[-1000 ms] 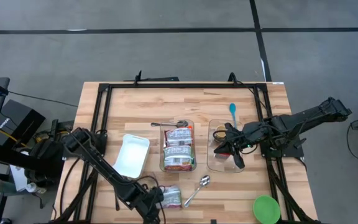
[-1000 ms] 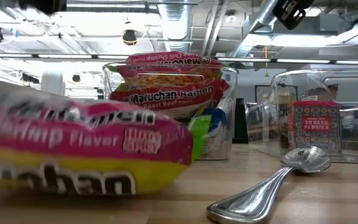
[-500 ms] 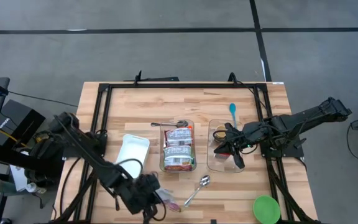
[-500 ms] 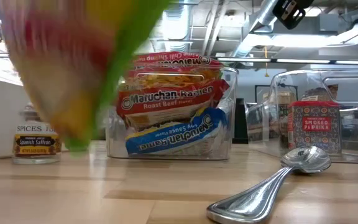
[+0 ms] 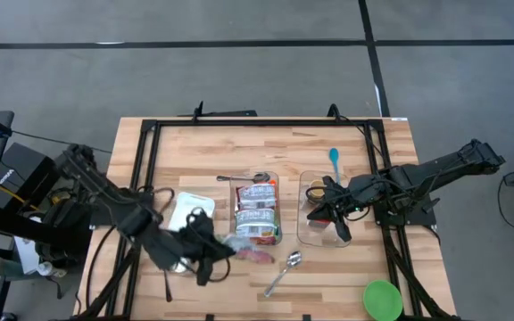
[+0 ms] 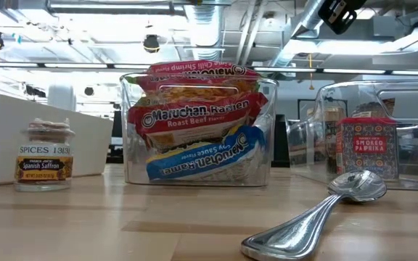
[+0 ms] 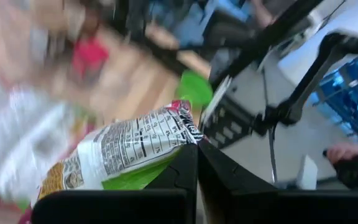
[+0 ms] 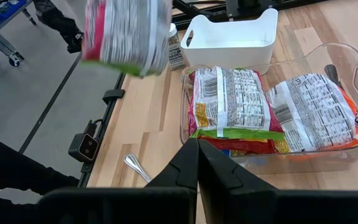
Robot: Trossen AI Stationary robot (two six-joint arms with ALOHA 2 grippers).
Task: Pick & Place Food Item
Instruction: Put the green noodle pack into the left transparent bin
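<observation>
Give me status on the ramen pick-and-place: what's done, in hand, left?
Done: at least four ramen packs sit in the clear bin.
In hand: the left pincer is shut on a ramen packet, lifted off the table beside the bin.
Left: carry it over the bin and release. The right pincer waits shut at the second clear bin.

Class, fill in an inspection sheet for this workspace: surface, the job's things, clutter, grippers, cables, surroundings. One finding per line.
Surface: wooden table, black frame rails.
Job's things: ramen packet held in the air by the left gripper; clear bin holds more ramen packets; second clear bin beside it.
Clutter: white tub, saffron jar, metal spoon, blue spoon, green lid.
Grippers: left shut on the packet; right gripper shut, over the second bin.
Cables: black leads along the left arm.
Surroundings: grey floor, equipment left of the table.
</observation>
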